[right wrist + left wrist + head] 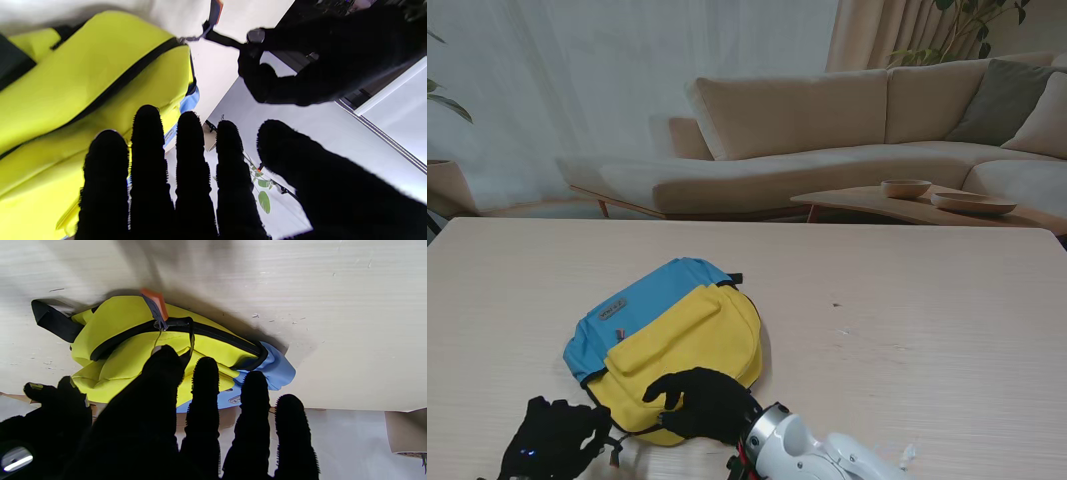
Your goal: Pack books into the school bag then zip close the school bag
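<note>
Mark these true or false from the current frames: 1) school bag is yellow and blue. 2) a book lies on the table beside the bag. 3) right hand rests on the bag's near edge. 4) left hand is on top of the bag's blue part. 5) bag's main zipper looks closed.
1) True. The school bag has a yellow front and a blue back panel.
2) False. No book shows on the table.
3) True. The right hand lies on the yellow near edge, fingers spread.
4) False. The left hand is off the bag, nearer to me and to its left, by a strap.
5) True, as far as the left wrist view shows: the zipper runs shut along the visible stretch.
</note>
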Available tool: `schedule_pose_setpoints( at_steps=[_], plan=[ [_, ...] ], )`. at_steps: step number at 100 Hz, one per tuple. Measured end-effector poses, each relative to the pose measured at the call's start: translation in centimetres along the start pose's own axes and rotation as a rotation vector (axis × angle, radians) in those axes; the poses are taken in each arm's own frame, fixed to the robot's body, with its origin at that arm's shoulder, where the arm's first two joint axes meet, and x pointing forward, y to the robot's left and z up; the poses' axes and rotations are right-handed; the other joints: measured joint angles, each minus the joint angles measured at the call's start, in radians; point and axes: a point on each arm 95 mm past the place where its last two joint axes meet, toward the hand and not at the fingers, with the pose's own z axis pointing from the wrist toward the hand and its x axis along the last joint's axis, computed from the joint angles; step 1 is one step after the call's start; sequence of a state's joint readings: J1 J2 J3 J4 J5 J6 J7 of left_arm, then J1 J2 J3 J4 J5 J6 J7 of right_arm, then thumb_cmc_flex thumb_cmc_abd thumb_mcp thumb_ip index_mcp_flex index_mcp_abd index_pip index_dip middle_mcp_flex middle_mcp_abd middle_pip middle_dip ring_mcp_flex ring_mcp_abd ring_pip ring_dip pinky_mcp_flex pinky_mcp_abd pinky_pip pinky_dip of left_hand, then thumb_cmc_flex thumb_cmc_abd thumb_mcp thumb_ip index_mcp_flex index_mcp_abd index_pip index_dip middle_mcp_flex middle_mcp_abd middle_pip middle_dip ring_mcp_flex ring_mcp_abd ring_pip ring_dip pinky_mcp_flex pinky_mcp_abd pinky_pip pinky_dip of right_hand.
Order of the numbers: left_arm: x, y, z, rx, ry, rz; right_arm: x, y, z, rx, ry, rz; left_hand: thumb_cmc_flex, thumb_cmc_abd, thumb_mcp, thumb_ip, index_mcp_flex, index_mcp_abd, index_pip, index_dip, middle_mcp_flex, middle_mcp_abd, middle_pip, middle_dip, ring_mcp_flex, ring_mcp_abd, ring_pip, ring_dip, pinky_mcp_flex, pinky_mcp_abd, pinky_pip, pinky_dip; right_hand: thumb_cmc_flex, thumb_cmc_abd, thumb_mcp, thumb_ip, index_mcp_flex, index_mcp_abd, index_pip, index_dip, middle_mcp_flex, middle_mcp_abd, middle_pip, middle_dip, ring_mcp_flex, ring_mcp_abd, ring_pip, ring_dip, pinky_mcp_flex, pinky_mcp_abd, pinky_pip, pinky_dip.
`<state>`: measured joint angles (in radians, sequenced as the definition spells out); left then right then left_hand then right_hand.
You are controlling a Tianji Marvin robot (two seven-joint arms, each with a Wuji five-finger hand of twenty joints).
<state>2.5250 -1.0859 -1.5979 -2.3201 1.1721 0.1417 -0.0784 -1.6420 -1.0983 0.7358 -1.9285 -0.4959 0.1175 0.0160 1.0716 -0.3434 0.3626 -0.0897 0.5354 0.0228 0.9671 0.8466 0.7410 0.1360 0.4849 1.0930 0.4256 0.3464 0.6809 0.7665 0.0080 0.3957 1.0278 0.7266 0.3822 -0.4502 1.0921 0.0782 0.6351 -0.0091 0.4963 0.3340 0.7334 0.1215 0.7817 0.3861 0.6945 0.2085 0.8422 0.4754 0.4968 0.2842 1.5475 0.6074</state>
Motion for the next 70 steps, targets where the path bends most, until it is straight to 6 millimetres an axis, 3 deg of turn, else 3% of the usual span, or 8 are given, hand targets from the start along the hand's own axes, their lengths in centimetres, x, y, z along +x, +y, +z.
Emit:
schedule_pose_setpoints(
  at_steps=[26,70],
  plan=[
    [0.9,-0.5,-0.2,-0.004,0.029,0.024,0.6,-2.7,0.6,0.073,-0.035,0.073,0.000,0.000,0.000,0.000,0.000,0.000,0.000,-0.001,0.000,-0.001,0.010,0.000,0.000,0.000,0.000,0.000,0.000,0.000,0.000,0.000,0.000,-0.033,0.026,0.000,-0.090,-0.026,0.007,0.009,0.000,0.006,0.017,0.004,0.054,0.010,0.024,0.000,0.050,0.003,0.026,0.015],
    [1.0,-0.6,-0.3,0.006,0.048,0.025,0.1,-5.0,2.6,0.153,-0.100,0.168,0.000,0.000,0.000,0.000,0.000,0.000,0.000,-0.001,0.000,-0.001,0.010,0.000,0.000,0.000,0.000,0.000,0.000,0.000,0.000,0.000,0.000,-0.050,0.061,0.000,-0.062,-0.034,0.058,0.012,0.050,0.010,0.065,0.018,0.099,0.024,0.073,0.003,0.087,0.016,0.040,0.016]
  ],
)
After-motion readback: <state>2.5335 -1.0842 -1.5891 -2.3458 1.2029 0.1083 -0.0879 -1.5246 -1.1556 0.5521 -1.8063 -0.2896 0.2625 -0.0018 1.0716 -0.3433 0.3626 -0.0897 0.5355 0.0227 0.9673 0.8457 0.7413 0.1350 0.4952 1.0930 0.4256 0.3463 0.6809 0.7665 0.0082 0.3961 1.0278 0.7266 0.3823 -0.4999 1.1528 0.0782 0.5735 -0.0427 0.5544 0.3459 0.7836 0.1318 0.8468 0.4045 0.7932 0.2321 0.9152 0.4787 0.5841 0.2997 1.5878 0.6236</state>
